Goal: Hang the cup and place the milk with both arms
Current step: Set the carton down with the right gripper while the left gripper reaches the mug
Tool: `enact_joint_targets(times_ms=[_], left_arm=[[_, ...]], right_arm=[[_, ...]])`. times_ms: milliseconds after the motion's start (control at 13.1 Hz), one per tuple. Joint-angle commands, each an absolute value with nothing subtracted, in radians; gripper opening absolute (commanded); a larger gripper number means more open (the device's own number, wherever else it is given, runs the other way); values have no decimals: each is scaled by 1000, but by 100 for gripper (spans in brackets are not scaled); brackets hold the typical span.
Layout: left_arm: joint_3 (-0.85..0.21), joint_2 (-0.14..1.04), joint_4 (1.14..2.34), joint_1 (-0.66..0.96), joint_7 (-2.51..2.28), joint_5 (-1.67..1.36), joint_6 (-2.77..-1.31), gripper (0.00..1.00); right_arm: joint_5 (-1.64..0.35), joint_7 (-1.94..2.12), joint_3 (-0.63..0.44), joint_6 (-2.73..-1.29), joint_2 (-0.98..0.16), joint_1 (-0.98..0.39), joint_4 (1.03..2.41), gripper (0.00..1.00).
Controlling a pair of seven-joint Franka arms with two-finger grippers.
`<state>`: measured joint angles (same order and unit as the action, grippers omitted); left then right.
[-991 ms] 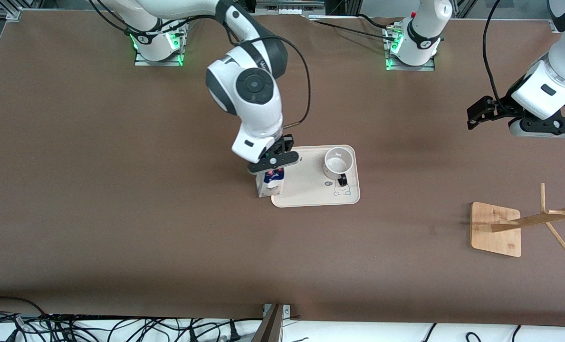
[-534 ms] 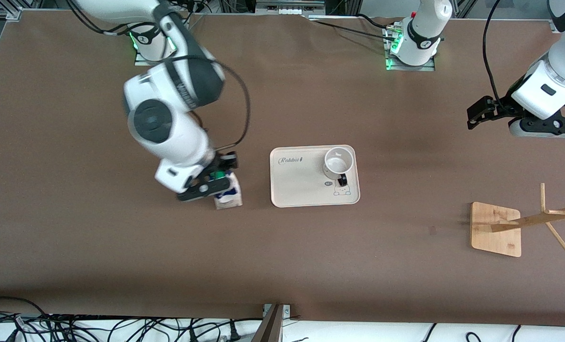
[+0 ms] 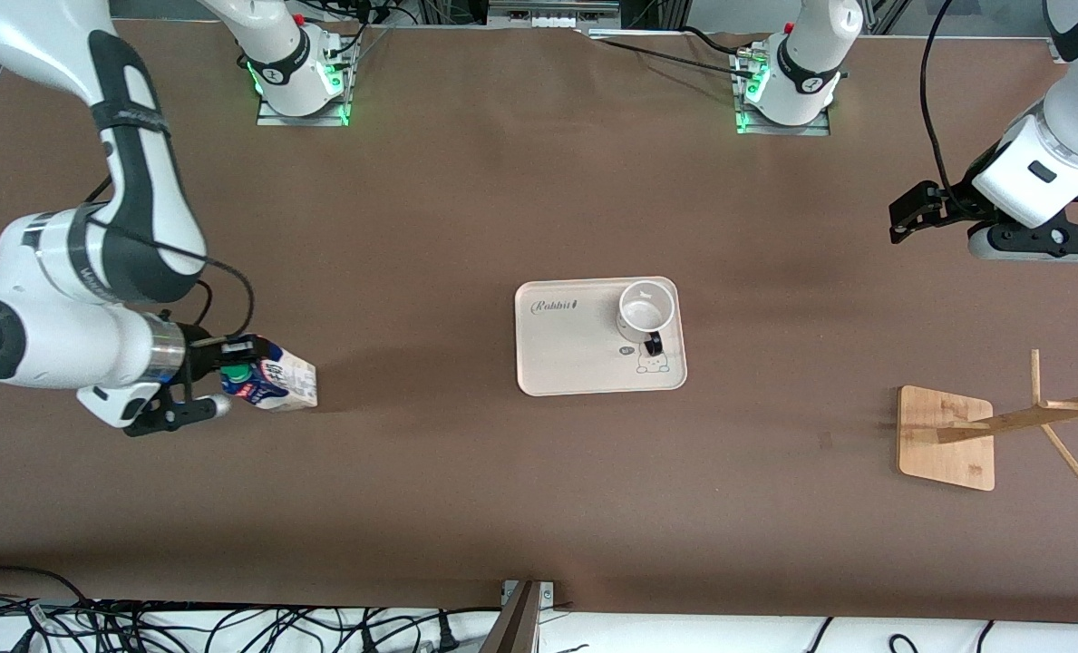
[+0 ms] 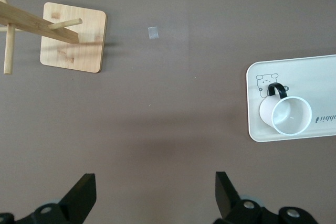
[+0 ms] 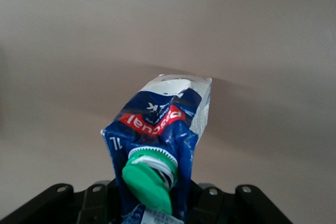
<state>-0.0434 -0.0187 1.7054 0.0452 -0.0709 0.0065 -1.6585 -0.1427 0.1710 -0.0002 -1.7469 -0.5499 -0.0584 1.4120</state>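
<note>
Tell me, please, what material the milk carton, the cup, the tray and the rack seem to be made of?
Milk carton: likely coated paperboard, slightly glossy, with creased folds; green cap looks plastic.
Cup: probably glazed ceramic, smooth white, black handle.
Tray: cream, matte, rounded rim; plastic or melamine, hard to tell.
Rack: light wood, perhaps bamboo, with visible grain on its base.

Wide brown table (image 3: 466,508) with a matte top, soft shadows across it, green indicator lights (image 3: 250,80) glowing at two metal base plates along its upper edge, black cables (image 3: 185,626) tangled on a white surface along the lower edge
</note>
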Motion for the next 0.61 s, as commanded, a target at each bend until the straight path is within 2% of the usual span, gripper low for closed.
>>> enact_joint_targets(times_ms=[0, 381, 534], left_arm=[[-49, -5, 1672, 58, -68, -8, -1629, 100], [-52, 74, 1597, 106, -49, 2, -1566, 100], [-57, 87, 1598, 112, -73, -3, -1571, 100]], right_arm=[[-158, 175, -11, -1789, -448, -57, 1574, 29], [-184, 175, -32, -1853, -407, -57, 1705, 30], [-186, 175, -34, -1885, -403, -57, 1739, 35]])
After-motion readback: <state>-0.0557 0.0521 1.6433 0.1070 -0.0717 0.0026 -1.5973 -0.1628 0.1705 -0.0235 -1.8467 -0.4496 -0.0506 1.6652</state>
